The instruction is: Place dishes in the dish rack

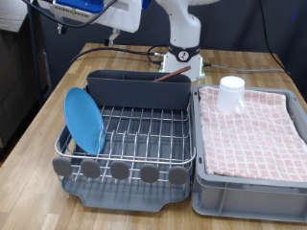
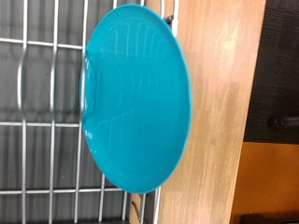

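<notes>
Nearest the exterior camera, a row of five round grey discs (image 1: pixel 119 171) lines the front edge of the dish rack (image 1: pixel 144 129). The rack is one silver wire grid on a dark grey plastic tray, with one grey cutlery bin (image 1: pixel 139 88) across its far side. One light-blue plate (image 1: pixel 84 119) stands on edge in the wires at the rack's end toward the exterior view's left, leaning slightly. The wrist view confirms it: the plate (image 2: pixel 135 98) fills the frame over the wire grid (image 2: pixel 37 112), with wood showing beside it.

Just beside the rack, toward the exterior view's right, sits one grey crate (image 1: pixel 251 182) lined with a pink-checked cloth (image 1: pixel 251 134). One small white mug (image 1: pixel 230 94) stands upside down on the cloth near the crate's far corner. The mug's handle points toward the exterior view's right.

In the bin, something reddish-brown (image 1: pixel 173 73) rests at a slant in front of the robot's white base (image 1: pixel 184 43); it is too small to identify with confidence.

The tabletop is pale wood planking. Beyond it the room is dark, with blue-and-white equipment (image 1: pixel 91 11) at the top.

The end effector hangs above the table near the exterior view's top left, fully open and holding nothing.
</notes>
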### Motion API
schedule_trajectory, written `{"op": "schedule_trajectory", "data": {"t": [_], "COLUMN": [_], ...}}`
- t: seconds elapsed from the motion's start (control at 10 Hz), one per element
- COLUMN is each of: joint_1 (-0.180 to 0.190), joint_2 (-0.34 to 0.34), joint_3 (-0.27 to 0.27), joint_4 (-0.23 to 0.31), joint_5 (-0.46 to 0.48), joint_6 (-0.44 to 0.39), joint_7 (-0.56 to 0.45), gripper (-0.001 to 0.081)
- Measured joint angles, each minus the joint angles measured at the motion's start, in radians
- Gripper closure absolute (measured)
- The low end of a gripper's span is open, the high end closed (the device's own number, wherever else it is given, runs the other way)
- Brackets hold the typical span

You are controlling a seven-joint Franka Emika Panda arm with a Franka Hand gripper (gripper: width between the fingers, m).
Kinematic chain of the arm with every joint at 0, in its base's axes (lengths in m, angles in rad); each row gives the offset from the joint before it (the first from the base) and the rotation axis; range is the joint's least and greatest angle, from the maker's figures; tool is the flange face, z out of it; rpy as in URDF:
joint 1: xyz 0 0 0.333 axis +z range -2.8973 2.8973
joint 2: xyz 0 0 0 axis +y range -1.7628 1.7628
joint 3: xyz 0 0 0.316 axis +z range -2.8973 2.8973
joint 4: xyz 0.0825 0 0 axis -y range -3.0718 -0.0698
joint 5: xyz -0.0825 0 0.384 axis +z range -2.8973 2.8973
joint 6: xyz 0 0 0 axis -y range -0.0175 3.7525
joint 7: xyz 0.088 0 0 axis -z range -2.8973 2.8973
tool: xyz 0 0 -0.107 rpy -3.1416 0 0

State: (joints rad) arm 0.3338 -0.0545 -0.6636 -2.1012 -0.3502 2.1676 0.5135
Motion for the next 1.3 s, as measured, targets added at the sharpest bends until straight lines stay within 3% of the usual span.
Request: {"op": "schedule_trajectory", "data": {"t": [0.4, 0.8, 1.0, 1.3], "joint_1": [0.049, 0.074, 0.077, 0.112], "joint_2": [-0.034, -0.100, -0.097, -0.103], "joint_3": [0.074, 0.155, 0.158, 0.224], "joint_4": [-0.003, -0.054, -0.052, -0.034], "joint_5": [0.051, 0.056, 0.056, 0.079], "joint_6": [-0.123, -0.172, -0.178, -0.261], "joint_7": [-0.005, 0.155, 0.143, 0.175], "gripper": [0.0003, 0.0003, 0.0003, 0.0003]}}
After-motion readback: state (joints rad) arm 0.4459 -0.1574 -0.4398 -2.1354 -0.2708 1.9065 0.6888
